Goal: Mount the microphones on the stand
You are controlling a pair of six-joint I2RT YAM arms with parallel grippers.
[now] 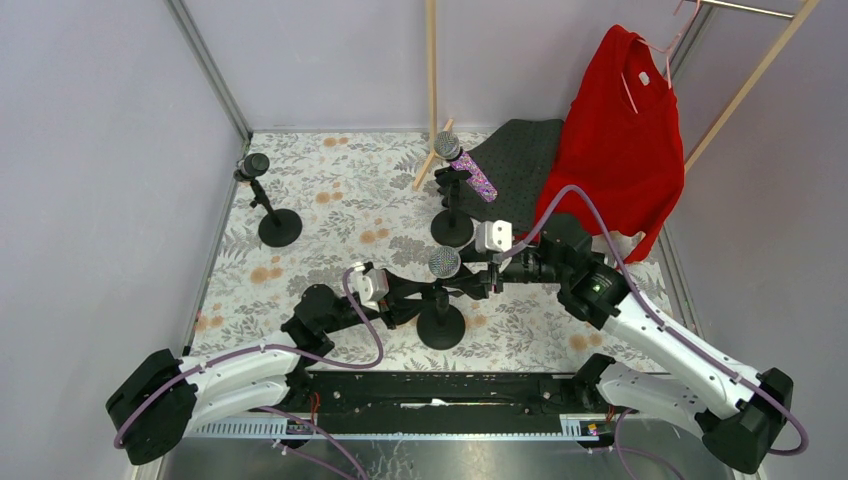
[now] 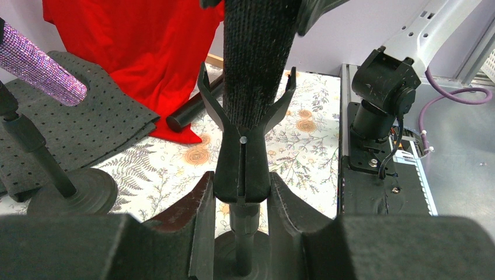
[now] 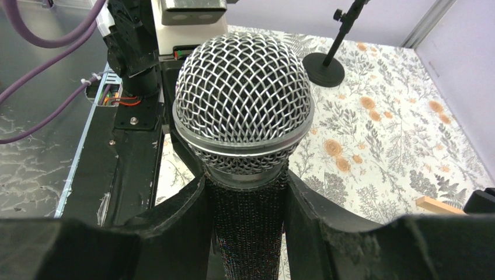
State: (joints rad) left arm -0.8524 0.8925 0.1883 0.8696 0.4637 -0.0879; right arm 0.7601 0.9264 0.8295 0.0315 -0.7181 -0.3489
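A black microphone with a silver mesh head [image 1: 444,263] stands upright in the clip of the front stand [image 1: 441,325]. My right gripper [image 1: 482,281] is shut on its body just below the head [image 3: 244,99]; its fingers [image 3: 185,221] press the body on both sides. My left gripper [image 1: 408,300] is shut on the stand's forked clip [image 2: 241,169], and the microphone's black body [image 2: 257,52] sits in the fork. A glittery purple microphone [image 1: 470,172] rests in the back stand [image 1: 452,228]. Another black microphone [image 1: 254,165] sits on the left stand [image 1: 279,226].
A red shirt on a hanger [image 1: 620,140] hangs at the back right above a black perforated mat [image 1: 520,160]. Wooden poles [image 1: 432,60] rise at the back. A black rod [image 2: 192,111] lies by the mat. The right arm's base [image 2: 379,105] stands close by.
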